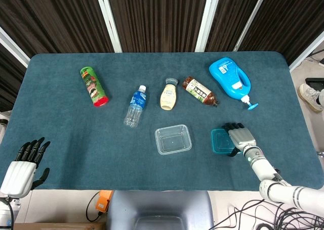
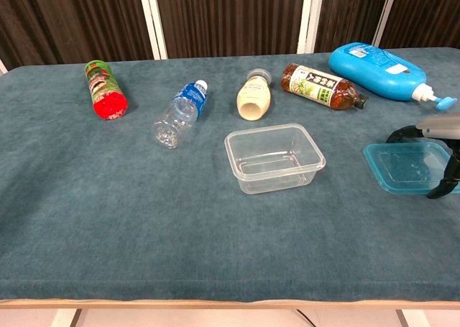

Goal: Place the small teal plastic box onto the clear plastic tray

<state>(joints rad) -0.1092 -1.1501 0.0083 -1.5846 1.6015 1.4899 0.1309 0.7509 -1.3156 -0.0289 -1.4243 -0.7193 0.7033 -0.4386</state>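
A: Teal box [image 1: 220,141] sits lower right of centre in the head view, flat on the table [image 1: 66,139], not on the tray [image 1: 173,139]. Bare cloth between the two, tray to the box's left.

B: Right hand [image 1: 239,137]?

A: At the box's right edge, fingers [image 2: 402,132] curled over its far rim and a thumb down by the near rim in the chest view. Whether it really grips the box, cannot tell; box looks flat on the cloth.

B: Left hand [image 1: 23,165]?

A: Bottom left corner of the head view, over the table's near edge, fingers spread, holding nothing.

B: Room around the tray?

A: Open cloth on its left, front and right. Behind it a row, all lying down: red-green can [image 1: 94,86] upper left, water bottle [image 1: 135,106], cream bottle [image 1: 168,95], brown bottle [image 1: 200,91], blue jug [image 1: 231,79] upper right. Cream bottle is nearest the tray's back rim, still apart from it.

B: Box versus table edge?

A: Near the front edge, well in from the right edge. The jug's pump tip [image 2: 440,103] is just behind the hand in the chest view.
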